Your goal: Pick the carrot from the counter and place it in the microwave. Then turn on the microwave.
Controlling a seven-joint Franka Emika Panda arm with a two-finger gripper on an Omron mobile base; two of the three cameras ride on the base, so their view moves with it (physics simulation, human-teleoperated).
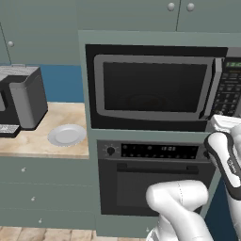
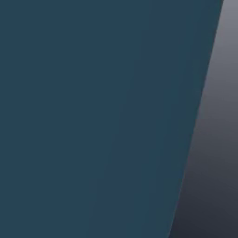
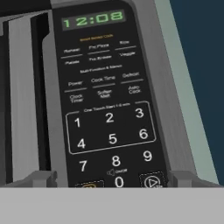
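The microwave (image 1: 150, 87) is a wide black box built in above the oven, and its grey-framed window door lies across the front. In the hand view its keypad (image 3: 109, 113) is very close, with the green display (image 3: 92, 19) reading 12:08. My gripper (image 3: 113, 178) is open, just in front of the keypad's lowest row, and its two fingertips stand wide apart with nothing between them. A button with a play mark (image 3: 152, 180) sits beside the right fingertip (image 3: 183, 177). My white arm (image 1: 226, 155) rises at the microwave's right end. The carrot is out of view.
The beige counter (image 1: 28, 141) lies to the left, carrying a round grey plate (image 1: 67, 134) and a dark grey appliance (image 1: 23, 99). A black oven (image 1: 155, 179) with a knob and bar handle sits under the microwave. A dark blue wall (image 2: 93, 116) is close in the right base view.
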